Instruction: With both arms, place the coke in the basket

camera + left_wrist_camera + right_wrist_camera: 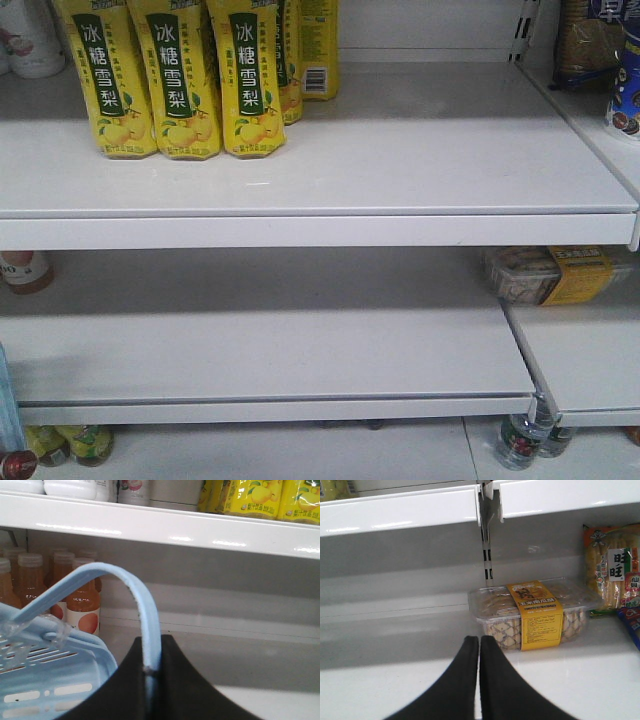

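Basket held by one handle, no cola anywhere in sight.

The left gripper (151, 675) is clamped on the thin handle (131, 587) of the blue basket (75, 677), which hangs below and to its left in front of a shelf of orange drink bottles (80, 597). The right gripper (479, 667) has its jaws pressed together on nothing, pointing at a clear box of snacks (532, 612) on the white shelf (580, 675). I can't find the coke in any view; the front camera shows yellow pear-drink packs (180, 75), a few other snacks and bottles, and bare shelving. The risk, as I see it: the right arm may reach for the wrong item, or sweep into the snack box while searching. The narrow handle could also slide or twist between the left jaws, tipping the basket once weight drops in.
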